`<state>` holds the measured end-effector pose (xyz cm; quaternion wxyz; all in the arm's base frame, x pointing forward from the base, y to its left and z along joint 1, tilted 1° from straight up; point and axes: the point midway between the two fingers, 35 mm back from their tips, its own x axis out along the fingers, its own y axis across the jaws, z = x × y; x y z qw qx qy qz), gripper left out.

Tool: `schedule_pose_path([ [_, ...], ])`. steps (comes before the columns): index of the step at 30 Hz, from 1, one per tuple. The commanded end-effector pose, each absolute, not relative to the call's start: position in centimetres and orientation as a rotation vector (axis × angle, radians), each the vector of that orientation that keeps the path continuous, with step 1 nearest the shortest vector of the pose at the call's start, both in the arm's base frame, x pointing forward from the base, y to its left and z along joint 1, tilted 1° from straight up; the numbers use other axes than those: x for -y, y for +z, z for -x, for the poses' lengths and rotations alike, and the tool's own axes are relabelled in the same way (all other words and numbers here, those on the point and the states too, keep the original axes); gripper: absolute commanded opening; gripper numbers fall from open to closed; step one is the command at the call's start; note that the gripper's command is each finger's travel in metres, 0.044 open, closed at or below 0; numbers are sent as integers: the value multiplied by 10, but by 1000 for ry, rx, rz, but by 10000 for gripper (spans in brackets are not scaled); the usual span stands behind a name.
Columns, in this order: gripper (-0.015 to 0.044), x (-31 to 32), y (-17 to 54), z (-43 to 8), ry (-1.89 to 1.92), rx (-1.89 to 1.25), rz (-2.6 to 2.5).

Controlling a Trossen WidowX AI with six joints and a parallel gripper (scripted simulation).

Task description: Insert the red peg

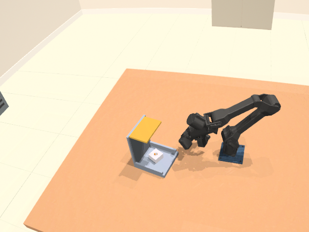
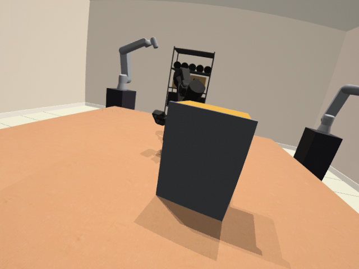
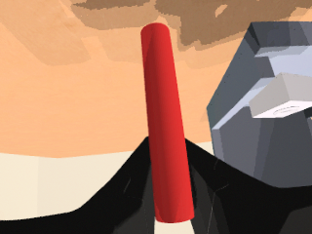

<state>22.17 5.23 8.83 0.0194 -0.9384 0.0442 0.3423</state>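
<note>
The red peg is between the fingertips of my gripper, which is shut on it near one end. The other end points toward the table; I cannot tell whether it touches. The peg is hidden in the top and exterior views. The gripper is outside the box, on its open front side. The white block sits on the box floor, with its hole in the top. The yellow flat roof sticks out from the back wall, above the block's level.
The box has low side walls, and its tall back wall hides much of the gripper in the exterior view. The arm base stands on the orange table beyond the open front. Two grey arms stand on pedestals in the background.
</note>
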Motion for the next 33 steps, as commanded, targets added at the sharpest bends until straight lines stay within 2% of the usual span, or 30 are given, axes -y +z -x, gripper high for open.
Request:
schedule_pose_path([
  [1,0,-53,100,-223,1050,-126,2916],
  [33,0,-70,123,-232,1065,-125,2907],
])
